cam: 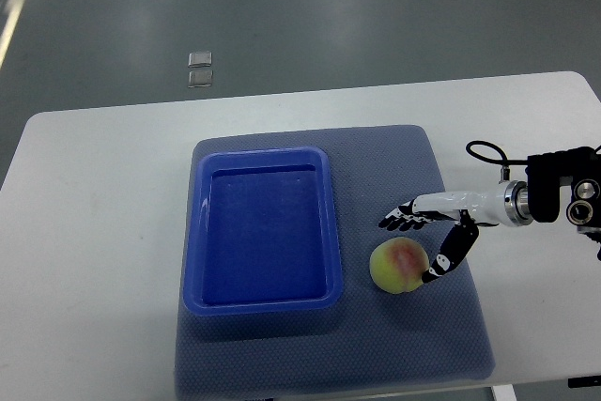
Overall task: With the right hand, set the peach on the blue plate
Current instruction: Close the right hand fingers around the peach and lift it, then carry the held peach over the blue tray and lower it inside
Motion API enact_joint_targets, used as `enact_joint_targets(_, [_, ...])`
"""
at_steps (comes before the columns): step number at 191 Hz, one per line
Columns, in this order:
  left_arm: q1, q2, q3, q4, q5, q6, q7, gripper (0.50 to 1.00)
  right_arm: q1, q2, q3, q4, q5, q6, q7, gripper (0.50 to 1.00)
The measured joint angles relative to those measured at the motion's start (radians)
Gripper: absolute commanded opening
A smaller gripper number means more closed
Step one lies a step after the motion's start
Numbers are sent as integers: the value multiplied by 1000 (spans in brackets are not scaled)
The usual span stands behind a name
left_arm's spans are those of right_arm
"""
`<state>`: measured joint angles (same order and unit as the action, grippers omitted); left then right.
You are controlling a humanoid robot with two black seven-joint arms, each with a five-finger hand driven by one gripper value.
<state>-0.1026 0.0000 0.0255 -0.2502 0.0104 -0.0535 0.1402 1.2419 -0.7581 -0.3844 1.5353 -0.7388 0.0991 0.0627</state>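
Right hand [424,243] open beside peach [399,267], off plate [263,302]

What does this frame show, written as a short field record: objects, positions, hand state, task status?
peach: on the grey mat, just right of the blue plate, outside it
blue plate: holds nothing, lies on the mat's left part
right robot hand: fingers spread, above and right of the peach, thumb at its right side; not closed on it
left robot hand: not in view
table: white, under the mat
task status: peach not yet on plate
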Motion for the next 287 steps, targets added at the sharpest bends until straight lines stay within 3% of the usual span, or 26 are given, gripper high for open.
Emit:
enact_joint_targets(68, [1, 0, -1, 5, -1, 0, 1, 1000, -42, 18, 9, 0, -19, -47, 26, 909])
enact_joint_targets(75, [1, 0, -1, 5, -1, 0, 1, 1000, -47, 18, 13, 0, -20, -49, 29, 862])
enact_joint_targets(87, [1, 0, -1, 5, -1, 0, 1, 1000, -54, 21, 20, 0, -20, -50, 37, 858])
enact_joint_targets(88, [1, 0, -1, 5, -1, 0, 1, 1000, -54, 21, 21, 0, -20, -50, 38, 810])
enact_joint_targets(90, [1, 0, -1, 5, -1, 0, 1, 1000, -56, 21, 22, 0, -20, -51, 39, 797])
enact_joint_targets(111, [1, 0, -1, 5, -1, 0, 1, 1000, -60, 24, 27, 0, -20, -51, 49, 766])
enact_joint_targets(112, [1, 0, -1, 5, -1, 0, 1, 1000, -60, 24, 27, 0, -20, -51, 50, 734])
enact_joint_targets(114, [1, 0, -1, 5, -1, 0, 1, 1000, -60, 24, 27, 0, -20, -51, 51, 725])
enact_joint_targets(131, [1, 0, -1, 5, -1, 0, 1, 1000, -61, 25, 27, 0, -20, -51, 65, 703])
enact_joint_targets(132, [1, 0, -1, 5, -1, 0, 0, 1000, -61, 25, 27, 0, -20, -51, 66, 668])
enact_joint_targets(134, [1, 0, -1, 5, -1, 0, 0, 1000, -61, 25, 27, 0, -20, -51, 67, 658])
enact_joint_targets(148, [1, 0, -1, 5, -1, 0, 0, 1000, -64, 25, 27, 1, -26, -49, 74, 617])
enact_joint_targets(191, [1, 0, -1, 5, -1, 0, 0, 1000, -45, 2, 46, 2, -56, -41, 91, 590])
enact_joint_targets(244, [1, 0, 0, 5, -1, -1, 1, 1000, 192, -92, 120, 1, -9, 175, 82, 605])
enact_joint_targets(273, [1, 0, -1, 5, -1, -1, 1, 1000, 363, -148, 117, -19, 75, 388, 17, 623])
enact_joint_targets(287, [1, 0, -1, 5, -1, -1, 1, 1000, 427, -167, 114, -32, 109, 453, -16, 633])
